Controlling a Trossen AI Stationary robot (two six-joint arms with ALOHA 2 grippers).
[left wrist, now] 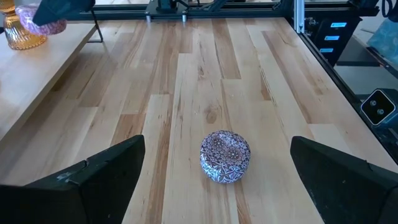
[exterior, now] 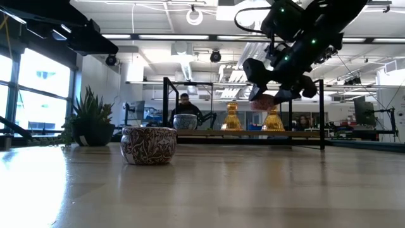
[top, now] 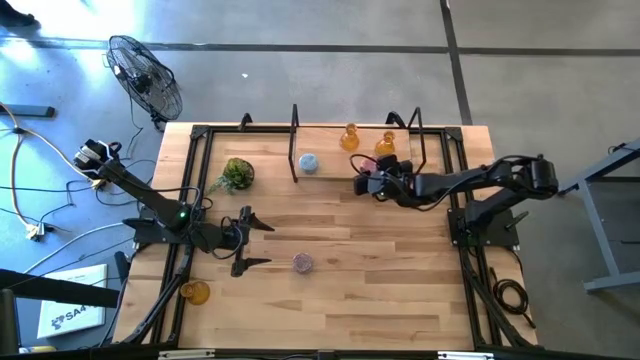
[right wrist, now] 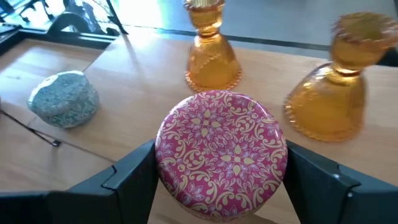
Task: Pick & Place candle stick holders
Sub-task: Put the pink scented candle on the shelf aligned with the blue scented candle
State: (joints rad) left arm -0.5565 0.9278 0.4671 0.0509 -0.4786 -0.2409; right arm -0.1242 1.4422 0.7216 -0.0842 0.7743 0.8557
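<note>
The lilac holder (left wrist: pixel 225 156) sat on the bare desk (top: pixel 380 270) just ahead of the left pincer (top: pixel 247 240), whose fingers stood wide apart with nothing between them. Short, round and patterned all over, it looked like ceramic: probably light, stiff, slick at the sides and liable to chip if dropped. Its squat wall seemed the best place to take hold, one finger on each side, low enough not to tip it.

An amber holder (top: pixel 195 292) stood alone near the desk's front left corner. Its narrow neck would suit a pinch, though the wide foot likely carries the weight.

Farther off, the right pincer (right wrist: pixel 221 180) was clamped on the pink holder (right wrist: pixel 221 152), fingers pressing its round sides, held in the air just above the raised shelf (top: pixel 330 172) at the back. On that shelf stood two more amber holders (right wrist: pixel 211 53) (right wrist: pixel 339 87) and, well apart from them, the blue holder (right wrist: pixel 64 98). A small plant (top: pixel 237 174) sat on the desk left of the shelf.

Off the desk, a white card (top: pixel 70 312) on the floor bore dark lettering too small to read. No brand or label showed on any holder.
</note>
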